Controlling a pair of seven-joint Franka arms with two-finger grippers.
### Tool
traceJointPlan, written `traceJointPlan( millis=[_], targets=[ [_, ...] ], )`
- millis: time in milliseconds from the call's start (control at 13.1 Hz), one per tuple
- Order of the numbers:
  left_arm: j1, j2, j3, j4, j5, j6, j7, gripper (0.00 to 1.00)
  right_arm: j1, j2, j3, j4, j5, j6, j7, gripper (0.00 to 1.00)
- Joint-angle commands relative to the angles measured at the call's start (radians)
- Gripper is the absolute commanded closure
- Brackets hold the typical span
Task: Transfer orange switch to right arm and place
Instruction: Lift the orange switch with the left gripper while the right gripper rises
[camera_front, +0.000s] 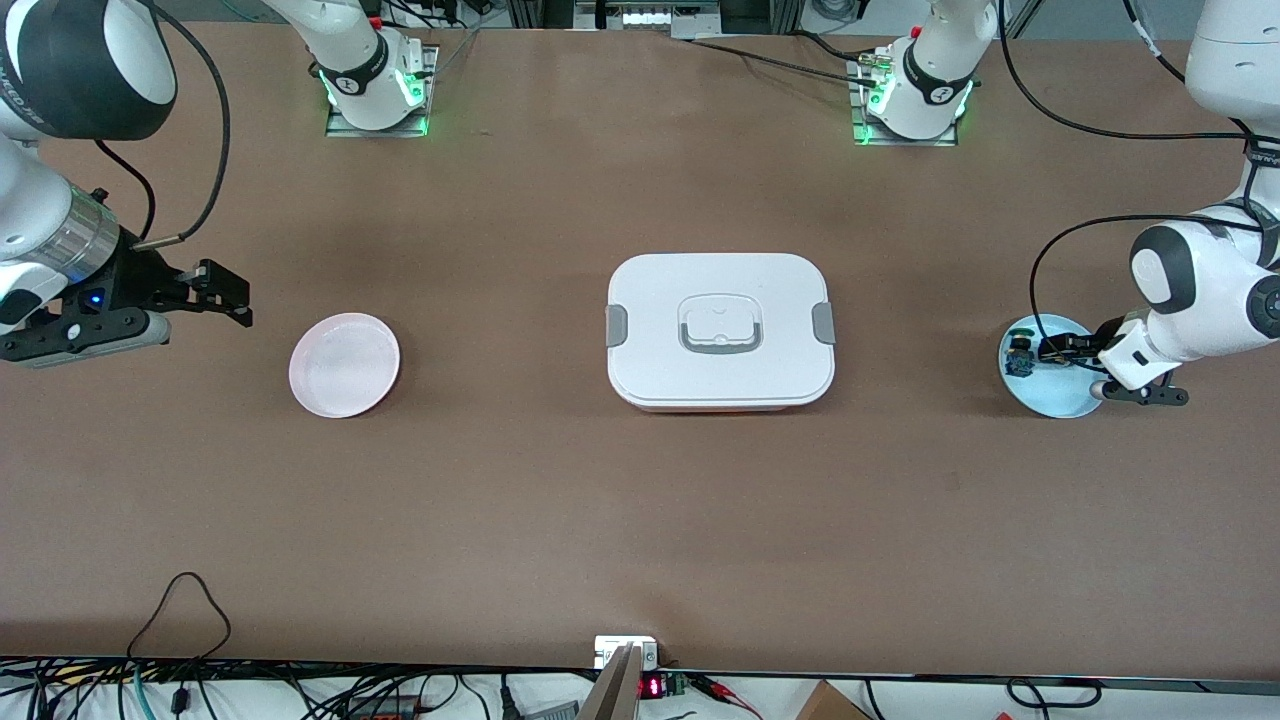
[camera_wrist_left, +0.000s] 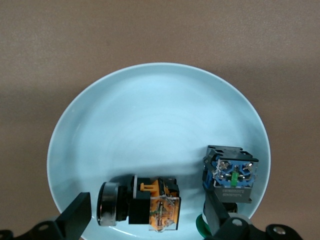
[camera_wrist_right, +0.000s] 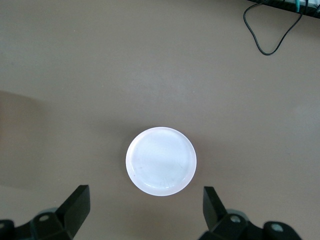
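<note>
Lying on the blue plate at the left arm's end, the orange switch sits between the left gripper's wide-open fingers, ungripped. Right gripper hangs open and empty above the table beside the pink plate.

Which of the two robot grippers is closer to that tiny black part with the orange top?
The left gripper: it sits low over the pale blue plate, open fingers straddling the orange switch. The right gripper waits near the pink plate, at the right arm's end of the table.
</note>
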Motion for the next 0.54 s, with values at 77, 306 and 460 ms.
traceJointPlan(
  millis=[77,306,460],
  targets=[
    [0.015,0.02,-0.008,-0.002,0.023,0.017,0.096,0.0,-0.003,0.005,0.003,0.012,0.005,0.017,0.014,0.0],
    [0.017,0.029,-0.008,-0.002,0.025,0.056,0.159,0.0,-0.006,0.008,0.003,0.012,0.005,0.034,0.006,0.0],
    [0.025,0.037,-0.008,-0.003,0.023,0.061,0.164,0.0,-0.003,0.009,0.001,0.012,0.005,0.031,0.006,0.0]
  ],
)
